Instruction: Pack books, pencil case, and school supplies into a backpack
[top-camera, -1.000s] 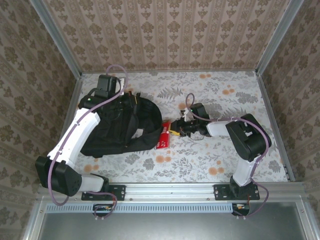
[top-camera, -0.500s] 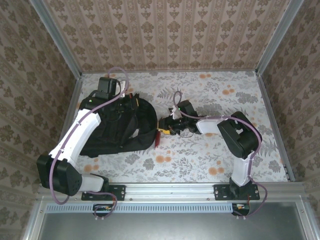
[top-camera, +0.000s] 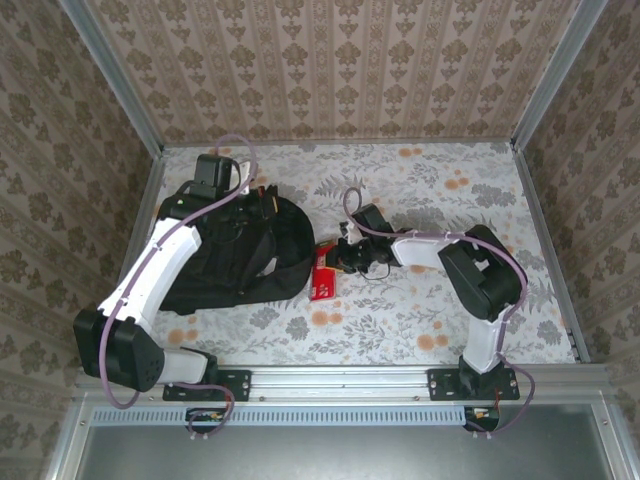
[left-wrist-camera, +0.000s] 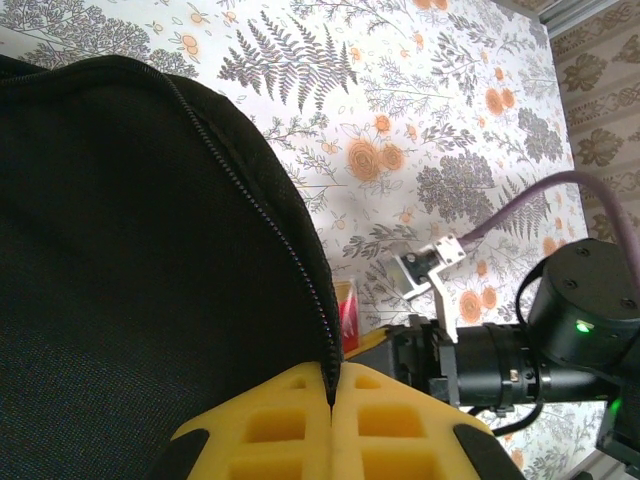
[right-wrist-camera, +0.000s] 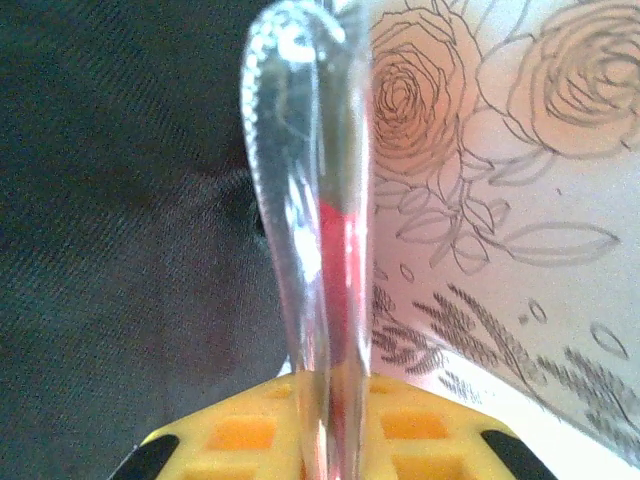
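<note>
At the table's left-centre, overhead: one backpack (top-camera: 240, 255), black, lying on the floral table (top-camera: 430, 190). One red book (top-camera: 323, 281) sits just beside its right edge. I can't tell from above whether the two touch.

Labels: pale patch on the red cover, too small to read. The book is in a clear glossy wrap, and red shows through it in my right wrist view (right-wrist-camera: 325, 235).

Left gripper (left-wrist-camera: 330, 385): yellow pads pressed together, pinching the backpack (left-wrist-camera: 130, 260) at its edge. The zip (left-wrist-camera: 262, 195) runs straight down into the seam between the pads. Same view shows the red book (left-wrist-camera: 348, 312) right against the bag's edge, with my right arm (left-wrist-camera: 580, 320) just behind it.

Right gripper (right-wrist-camera: 325, 425): pads clamped on the red book, seen edge-on and rising straight out between them. Black backpack fabric (right-wrist-camera: 120, 200) is to the book's left and table print to its right. Overhead, the right gripper (top-camera: 338, 262) is at the book's upper end, beside the bag.

Count: 1 backpack, 1 red book, 2 arms, 2 grippers, both closed on something.
</note>
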